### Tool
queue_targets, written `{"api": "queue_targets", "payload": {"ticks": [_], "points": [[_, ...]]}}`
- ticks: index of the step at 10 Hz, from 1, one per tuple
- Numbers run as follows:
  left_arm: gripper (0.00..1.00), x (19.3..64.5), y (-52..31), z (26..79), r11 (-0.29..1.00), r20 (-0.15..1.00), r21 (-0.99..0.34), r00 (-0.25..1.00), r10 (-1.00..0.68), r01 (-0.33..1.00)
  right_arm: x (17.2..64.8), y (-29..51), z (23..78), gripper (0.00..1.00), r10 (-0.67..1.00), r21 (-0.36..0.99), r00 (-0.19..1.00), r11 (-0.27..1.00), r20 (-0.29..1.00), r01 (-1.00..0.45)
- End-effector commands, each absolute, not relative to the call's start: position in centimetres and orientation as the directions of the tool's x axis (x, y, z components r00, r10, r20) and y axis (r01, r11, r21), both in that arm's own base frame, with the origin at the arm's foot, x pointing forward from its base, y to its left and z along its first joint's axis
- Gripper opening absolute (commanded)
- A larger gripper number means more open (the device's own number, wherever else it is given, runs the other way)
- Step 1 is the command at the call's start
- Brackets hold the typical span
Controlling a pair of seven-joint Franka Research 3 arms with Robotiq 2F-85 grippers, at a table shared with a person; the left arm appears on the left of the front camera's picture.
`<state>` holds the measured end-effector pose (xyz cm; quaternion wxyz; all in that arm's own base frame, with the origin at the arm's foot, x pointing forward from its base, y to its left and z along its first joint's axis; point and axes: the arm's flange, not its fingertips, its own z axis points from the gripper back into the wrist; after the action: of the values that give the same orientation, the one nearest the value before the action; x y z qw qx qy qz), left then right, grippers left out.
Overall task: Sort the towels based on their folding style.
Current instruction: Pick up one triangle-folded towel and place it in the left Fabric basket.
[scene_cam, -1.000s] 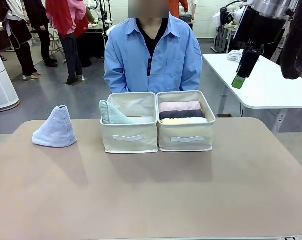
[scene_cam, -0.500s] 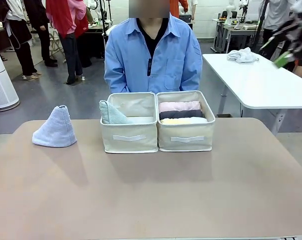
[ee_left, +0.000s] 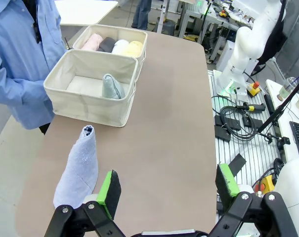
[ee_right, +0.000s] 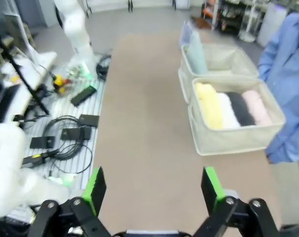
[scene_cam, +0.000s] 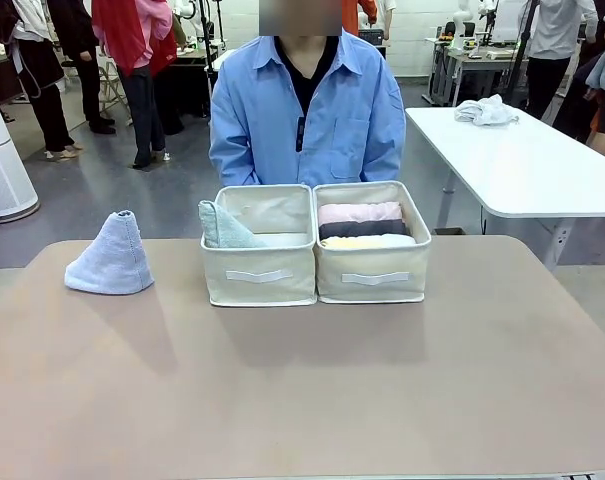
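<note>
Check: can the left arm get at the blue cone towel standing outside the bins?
Probably yes: the left claw is open above the table, the cone towel stands well below the fingers, nothing between.

- Four rolled towels are counted: a pink roll (ee_left: 92,42), a dark grey roll (ee_left: 107,44), a white roll (ee_left: 120,46) and a yellow roll (ee_left: 133,48).
- Two cone-shaped towels are counted: a lavender-blue cone (scene_cam: 112,256) and a grey-green cone (scene_cam: 222,228).
- Two fabric bins are counted: a left bin (scene_cam: 260,275) and a right bin (scene_cam: 372,278).
- One counter (scene_cam: 302,390) is seen.
- Several people are seen.

A robotics lab — white robot arm (ee_left: 249,43), loose cables (ee_left: 227,109), equipment benches (scene_cam: 469,56) behind.
</note>
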<state>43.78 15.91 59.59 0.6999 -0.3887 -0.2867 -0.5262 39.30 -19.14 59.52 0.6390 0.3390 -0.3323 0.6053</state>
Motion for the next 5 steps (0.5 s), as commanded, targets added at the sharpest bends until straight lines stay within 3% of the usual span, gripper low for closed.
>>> {"api": "queue_targets", "payload": {"ticks": [1,5], "points": [[1.00,43.72,15.74,59.76,0.150,0.813,-0.236,0.280,-0.510,0.960,39.85,-20.05,58.63,1.00,0.553,-0.001,0.027,0.050,0.833,-0.999],[1.00,43.72,15.74,59.76,0.150,0.813,-0.236,0.280,-0.510,0.960,40.39,-19.81,57.90,1.00,0.524,-0.057,0.055,0.195,0.850,-0.979]]}}
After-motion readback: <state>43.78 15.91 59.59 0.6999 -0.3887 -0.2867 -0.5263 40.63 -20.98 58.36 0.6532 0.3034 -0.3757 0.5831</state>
